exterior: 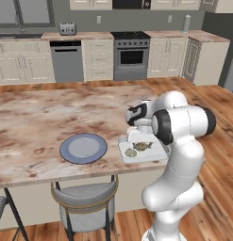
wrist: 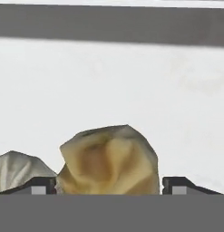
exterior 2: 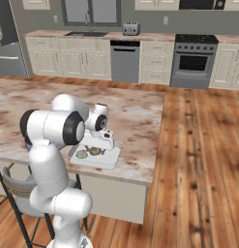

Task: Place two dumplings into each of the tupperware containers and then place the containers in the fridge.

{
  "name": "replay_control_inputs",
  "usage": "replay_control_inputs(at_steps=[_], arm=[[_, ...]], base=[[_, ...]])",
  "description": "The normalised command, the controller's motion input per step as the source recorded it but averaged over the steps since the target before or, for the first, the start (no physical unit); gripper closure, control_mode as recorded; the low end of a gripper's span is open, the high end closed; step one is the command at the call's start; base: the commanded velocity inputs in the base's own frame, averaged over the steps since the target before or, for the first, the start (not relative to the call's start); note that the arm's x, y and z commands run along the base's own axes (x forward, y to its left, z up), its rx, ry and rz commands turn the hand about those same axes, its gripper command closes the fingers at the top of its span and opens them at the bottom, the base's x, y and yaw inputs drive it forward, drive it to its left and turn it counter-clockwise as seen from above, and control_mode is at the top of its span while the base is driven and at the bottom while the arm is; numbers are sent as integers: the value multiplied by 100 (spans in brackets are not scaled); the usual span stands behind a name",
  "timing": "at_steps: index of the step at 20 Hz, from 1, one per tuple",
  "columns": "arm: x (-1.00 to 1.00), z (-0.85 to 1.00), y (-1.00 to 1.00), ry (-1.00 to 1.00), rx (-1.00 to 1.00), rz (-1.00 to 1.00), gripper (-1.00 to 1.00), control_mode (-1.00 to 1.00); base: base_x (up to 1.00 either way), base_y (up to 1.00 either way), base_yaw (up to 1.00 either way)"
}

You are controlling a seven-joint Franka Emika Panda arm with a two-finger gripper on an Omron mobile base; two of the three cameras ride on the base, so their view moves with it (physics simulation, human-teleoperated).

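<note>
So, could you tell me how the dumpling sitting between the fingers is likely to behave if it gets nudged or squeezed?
The dumpling looks creased and folded, so it is probably soft and would dent under a firm squeeze. Its lumpy shape suggests it would wobble or slide on the container floor, not roll far. Being small, it is likely light, so the open fingers could easily shove it.

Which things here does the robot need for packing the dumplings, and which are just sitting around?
For the job:
dumplings
white container
robot's fingers, spread wide either side of a dumpling

Just sitting around:
blue plate
chair
toaster
oven
dishwasher
</note>
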Motion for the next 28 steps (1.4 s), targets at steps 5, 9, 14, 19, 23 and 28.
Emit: replay_control_inputs(at_steps=[5, 9, 14, 19, 23, 28], arm=[[-19, 40, -44, 0, 0, 0, -100, -100], [-27, 47, -92, 0, 0, 0, -100, -100], [-10, 1, -64, -8, 0, 0, -100, -100], [4, -31, -9, -25, 0, 6, -100, -100], [15, -39, -29, -8, 0, 3, -100, -100], [15, -12, -20, 0, 0, 0, -100, -100]], base=[[0, 0, 0], [0, 0, 0], [0, 0, 0], [0, 0, 0], [0, 0, 0], [0, 0, 0]])
